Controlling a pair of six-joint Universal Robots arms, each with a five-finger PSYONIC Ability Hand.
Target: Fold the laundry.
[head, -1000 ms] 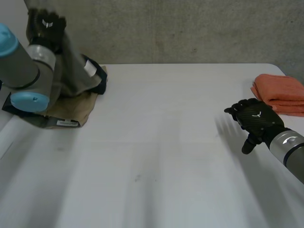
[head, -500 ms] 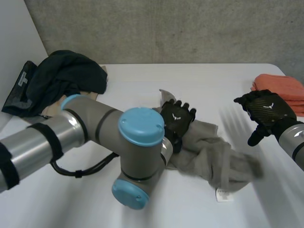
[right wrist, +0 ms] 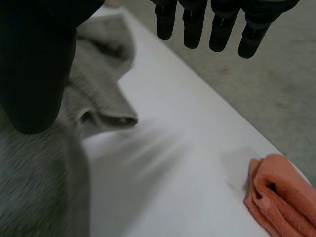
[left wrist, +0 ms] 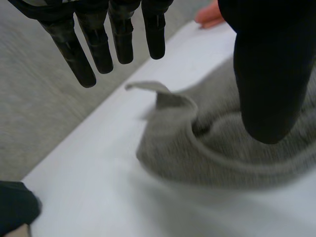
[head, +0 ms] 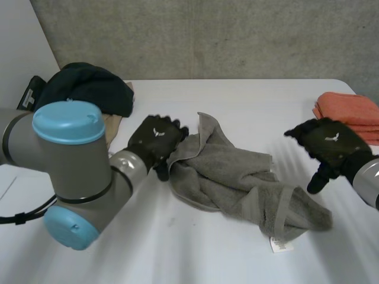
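Since half a second ago, my left hand point(head: 155, 141) has drawn back from the middle of the towel point(head: 237, 177) to its left edge, left of centre in the head view. The arm's elbow has swung to the lower left.

Towel: now more spread but still crumpled across the centre of the tabletop point(head: 195, 254). One corner is turned up toward the back, and the label point(head: 278, 243) is at the lower right end.

Right hand point(head: 325, 142): right of frame, much where it was, apart from the towel and near the orange stack point(head: 349, 111).

Both hands hold nothing. In each wrist view the fingers point(left wrist: 98, 44) hang straight with the thumb standing apart, above cloth. Whether the left hand touches the towel's edge I cannot tell.

Risks, as I judge them:
- The towel still lies crumpled, so a grasp taken now may catch a doubled layer and fold the creases in.
- A pull toward the right could drag the cloth against the orange stack.
- The left elbow sits close to the dark pile point(head: 89, 89) at upper left, and a wide swing could brush it.
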